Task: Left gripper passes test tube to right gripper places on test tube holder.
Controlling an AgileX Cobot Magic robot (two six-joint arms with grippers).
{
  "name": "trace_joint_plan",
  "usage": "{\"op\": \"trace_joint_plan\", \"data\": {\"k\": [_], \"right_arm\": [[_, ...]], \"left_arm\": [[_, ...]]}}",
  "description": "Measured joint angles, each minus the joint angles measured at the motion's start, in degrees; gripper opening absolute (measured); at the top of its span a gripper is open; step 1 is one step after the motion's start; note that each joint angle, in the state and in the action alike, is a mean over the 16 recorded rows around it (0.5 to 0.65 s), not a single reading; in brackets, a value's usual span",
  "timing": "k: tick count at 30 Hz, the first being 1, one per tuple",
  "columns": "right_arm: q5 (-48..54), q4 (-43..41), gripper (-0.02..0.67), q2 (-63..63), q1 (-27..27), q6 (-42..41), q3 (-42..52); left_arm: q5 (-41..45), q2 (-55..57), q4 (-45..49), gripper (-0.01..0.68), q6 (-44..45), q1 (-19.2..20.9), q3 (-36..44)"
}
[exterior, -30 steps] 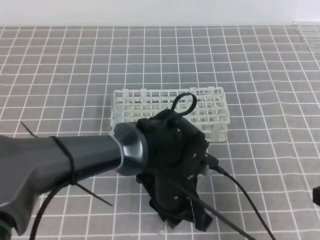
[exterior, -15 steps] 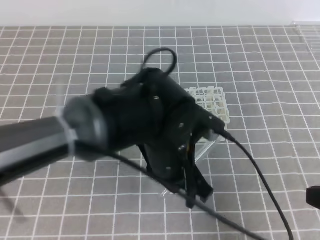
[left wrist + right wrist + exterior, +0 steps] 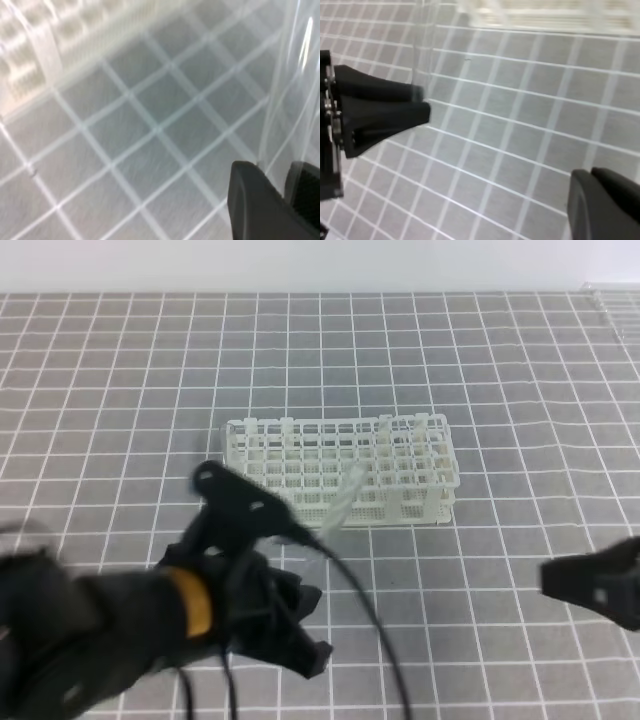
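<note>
Test tube (image 3: pixel 295 75) between left gripper (image 3: pixel 282 192) jaws

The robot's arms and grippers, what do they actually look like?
The left gripper is a bulky matt black head, blurred here, with a yellow-orange band behind it and thin black cables looping off it. Up close its fingers are smooth, wedge-shaped black plastic. The right gripper shows only as a plain black pointed shape at the picture's edge.
</note>
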Motion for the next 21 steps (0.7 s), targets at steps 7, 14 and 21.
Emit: {"op": "trace_joint_plan", "data": {"k": [7, 14, 21], "right_arm": [[-7.0, -0.3, -0.001, 7.9, 11.8, -1.2, -6.1], [-18.8, -5.1, -0.001, 13.2, 25.0, -1.2, -10.4], [-37.7, -11.0, -0.001, 12.0, 35.8, -1.2, -7.4]], "left_arm": [[-19.1, -7.9, -1.6, 0.007, -2.3, 1.0, 12.2], [-31.1, -10.0, -4.5, 0.006, -2.0, 1.5, 17.7], [-42.2, -10.1, -6.5, 0.004, -0.7, 2.0, 21.6]]}}
